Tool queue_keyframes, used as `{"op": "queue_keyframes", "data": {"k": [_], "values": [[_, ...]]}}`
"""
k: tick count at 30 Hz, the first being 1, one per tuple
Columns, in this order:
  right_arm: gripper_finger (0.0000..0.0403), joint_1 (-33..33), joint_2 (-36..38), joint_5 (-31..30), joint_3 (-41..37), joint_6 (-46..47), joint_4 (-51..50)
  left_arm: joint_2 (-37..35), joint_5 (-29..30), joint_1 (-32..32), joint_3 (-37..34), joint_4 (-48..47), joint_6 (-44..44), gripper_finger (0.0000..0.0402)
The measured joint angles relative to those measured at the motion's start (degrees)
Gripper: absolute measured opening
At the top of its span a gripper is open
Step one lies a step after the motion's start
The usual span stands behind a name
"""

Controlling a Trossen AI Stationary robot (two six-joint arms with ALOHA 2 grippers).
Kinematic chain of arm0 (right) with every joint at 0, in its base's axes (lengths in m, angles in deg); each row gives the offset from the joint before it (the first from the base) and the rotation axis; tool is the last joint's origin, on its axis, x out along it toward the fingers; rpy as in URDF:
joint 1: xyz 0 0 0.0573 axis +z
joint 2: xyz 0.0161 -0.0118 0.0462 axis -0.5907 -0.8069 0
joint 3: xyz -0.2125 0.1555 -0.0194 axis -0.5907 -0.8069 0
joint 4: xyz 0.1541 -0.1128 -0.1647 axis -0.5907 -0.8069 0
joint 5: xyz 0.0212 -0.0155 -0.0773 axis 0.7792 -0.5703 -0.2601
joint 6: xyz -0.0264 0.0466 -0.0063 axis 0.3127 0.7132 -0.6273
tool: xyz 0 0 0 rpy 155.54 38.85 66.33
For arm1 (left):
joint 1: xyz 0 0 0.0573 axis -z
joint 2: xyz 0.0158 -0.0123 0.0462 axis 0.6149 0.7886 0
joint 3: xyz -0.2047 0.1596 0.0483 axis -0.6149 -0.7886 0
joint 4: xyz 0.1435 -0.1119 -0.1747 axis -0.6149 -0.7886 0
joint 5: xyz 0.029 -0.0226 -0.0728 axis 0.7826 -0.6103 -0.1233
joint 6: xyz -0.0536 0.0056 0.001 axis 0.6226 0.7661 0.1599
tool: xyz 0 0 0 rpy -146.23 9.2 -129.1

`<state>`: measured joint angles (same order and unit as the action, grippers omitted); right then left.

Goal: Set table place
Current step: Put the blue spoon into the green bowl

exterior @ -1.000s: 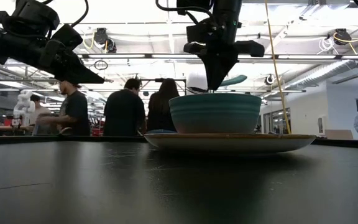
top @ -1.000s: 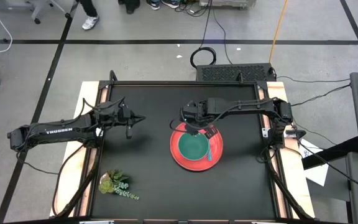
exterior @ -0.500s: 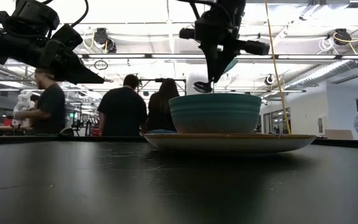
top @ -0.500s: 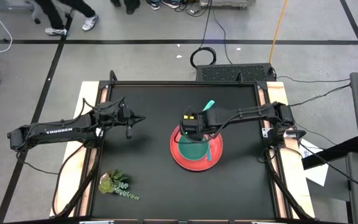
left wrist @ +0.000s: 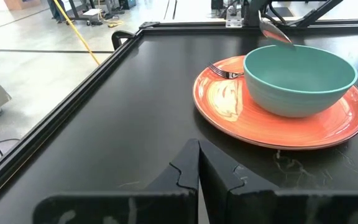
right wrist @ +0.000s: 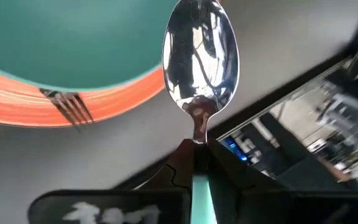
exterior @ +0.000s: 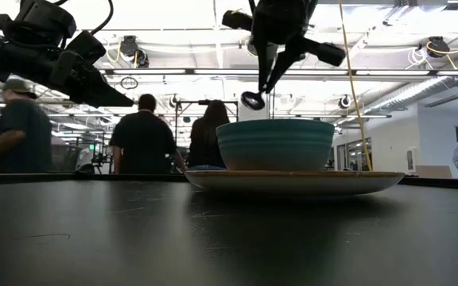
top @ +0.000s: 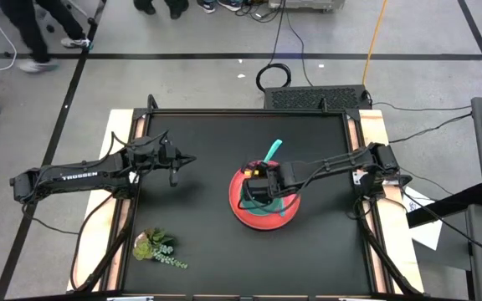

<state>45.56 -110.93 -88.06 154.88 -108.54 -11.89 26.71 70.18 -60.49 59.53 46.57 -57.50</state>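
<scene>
The round red plate (top: 243, 215) (left wrist: 229, 106) rests flat on the black table (top: 199, 234) with the teal-green bowl (exterior: 275, 144) (left wrist: 300, 74) standing in it. The fork lies on the plate beside the bowl. Its tines (left wrist: 219, 70) (right wrist: 73, 106) show, and so does its handle, right of the bowl. My right gripper (top: 253, 186) (right wrist: 197, 149) hovers over the bowl, shut on the teal-handled spoon (exterior: 253, 100). My left gripper (top: 187, 159) (left wrist: 197, 168) is shut, empty and in the air, left of the plate. My right gripper pinches the spoon between its two fingers where the metal neck (right wrist: 199, 127) meets the teal handle (right wrist: 199, 193), coming from above at a slant. The shiny spoon bowl (right wrist: 201, 53) sticks out past the fingertips. The spoon is lifted clear and tilted, bowl end down and handle (top: 273, 150) rising toward the far edge.
A leafy green sprig (top: 157, 248) lies near the table's front left corner. Pale wooden strips (top: 124, 209) run along the left and right sides. People stand in the room beyond the far edge (exterior: 153, 135).
My right gripper has moved from the plate's far rim toward the near edge, over the bowl, and has risen. The spoon has come up with it and tipped, from lying about level to bowl end down and handle up.
</scene>
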Motion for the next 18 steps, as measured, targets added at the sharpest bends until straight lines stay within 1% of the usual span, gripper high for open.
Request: {"op": "queue_keyframes", "data": {"k": [4, 6, 10, 12, 18], "values": [[0.0015, 0.2, 0.0, -1.0, -3.3, -4.3, 4.7, 0.0, 0.0, 0.0, 0.0, 0.0, 0.2, 0.0015], [0.0015, 0.2, 0.0, -2.4, -5.9, -6.6, 7.1, 0.0, 0.0, 0.0, 0.0, 0.0, 0.7, 0.0015], [0.0015, 0.7, 0.0, -11.7, -11.0, -12.5, 10.7, 0.0, 0.0, 0.0, 0.0, 0.0, 1.2, 0.0015], [0.0015, 1.1, 0.0, -15.0, -12.9, -14.1, 12.3, 0.0, 0.0, 0.0, 0.0, 0.0, 1.3, 0.0015], [0.0015, 2.8, 0.0, -15.8, -14.1, -12.1, 14.8, 0.0, 0.0, 0.0, 0.0, 0.0, 1.5, 0.0015]]}}
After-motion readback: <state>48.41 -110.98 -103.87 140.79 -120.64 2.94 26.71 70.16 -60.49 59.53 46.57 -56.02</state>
